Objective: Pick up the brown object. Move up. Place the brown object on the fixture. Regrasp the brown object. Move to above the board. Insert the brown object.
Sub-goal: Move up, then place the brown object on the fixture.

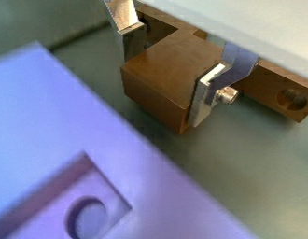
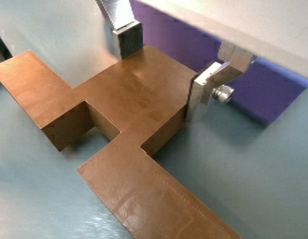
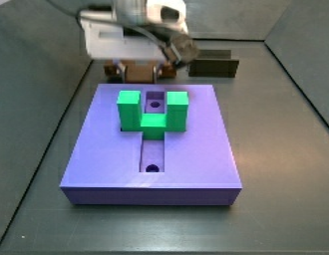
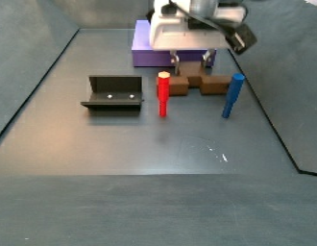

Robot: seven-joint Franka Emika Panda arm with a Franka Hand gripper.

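Note:
The brown object (image 2: 119,98) is held just above the floor next to the board (image 3: 194,139). It is a tan-brown piece with a raised middle block (image 1: 169,79), flat arms, and a round hole (image 1: 291,96) near one end. My gripper (image 2: 165,67) is lowered over it and closed on it. Its silver fingers (image 1: 209,89) straddle the middle block. In both side views the gripper (image 4: 191,65) sits low on the brown object (image 4: 200,85), just behind the board's far end. The fixture (image 4: 112,93) stands apart, with nothing on it.
A green U-shaped block (image 3: 153,110) sits on the board over its slot. A red peg (image 4: 162,94) and a blue peg (image 4: 231,96) stand upright on either side of the brown object. Grey walls ring the floor.

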